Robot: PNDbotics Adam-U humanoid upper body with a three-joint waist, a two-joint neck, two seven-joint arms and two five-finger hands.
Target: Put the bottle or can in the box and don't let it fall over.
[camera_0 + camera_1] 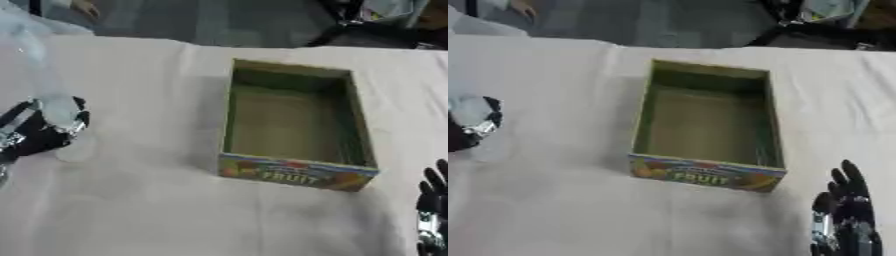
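An open cardboard box (296,172) with a colourful "FRUIT" front stands in the middle of the white table, nothing inside it. At the left, my left hand (39,131) is curled round a pale, see-through bottle or can (57,111), held upright well left of the box. My right hand (846,210) rests at the lower right corner, fingers straight and pointing up, holding nothing, to the right of the box's front corner.
The white tablecloth (140,200) covers the whole table. Beyond the far edge lie a grey floor and dark objects (376,25) at the upper right.
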